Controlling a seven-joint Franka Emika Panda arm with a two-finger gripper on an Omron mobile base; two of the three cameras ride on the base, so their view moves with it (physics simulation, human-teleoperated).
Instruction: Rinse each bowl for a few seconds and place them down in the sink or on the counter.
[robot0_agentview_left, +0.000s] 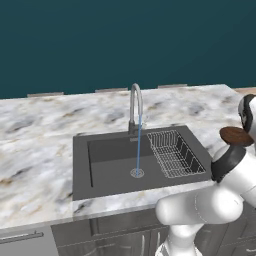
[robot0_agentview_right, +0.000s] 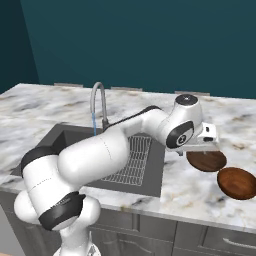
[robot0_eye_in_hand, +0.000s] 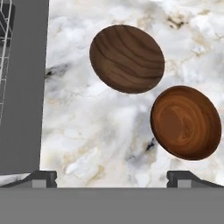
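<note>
- Two dark fingertips (robot0_eye_in_hand: 43, 177) rise at the bottom of the hand view, far apart with bare marble between them; the gripper (robot0_eye_in_hand: 116, 179) is wide open and carries nothing.
- Nearest to it on the counter (robot0_eye_in_hand: 105, 144) lie two wooden bowls, almost touching, both clear of the fingers.
- The darker bowl (robot0_eye_in_hand: 127, 58) sits closer to the sink's rim; the redder bowl (robot0_eye_in_hand: 186, 122) lies beyond it, towards the counter's front edge.
- Both sit on the counter beside the sink (robot0_agentview_left: 110, 165), probably staged there within easy reach of the water.
- A thin blue stream already falls from the curved faucet (robot0_agentview_left: 135, 107) to the drain, so rinsing can likely begin once a bowl is lifted.
- A wire rack (robot0_agentview_left: 175, 152) fills the basin's end nearest the bowls.
- The arm bends across the sink's front corner, its hand held level above the darker bowl, fingers pointing down, seemingly poised for a first pick.
</note>
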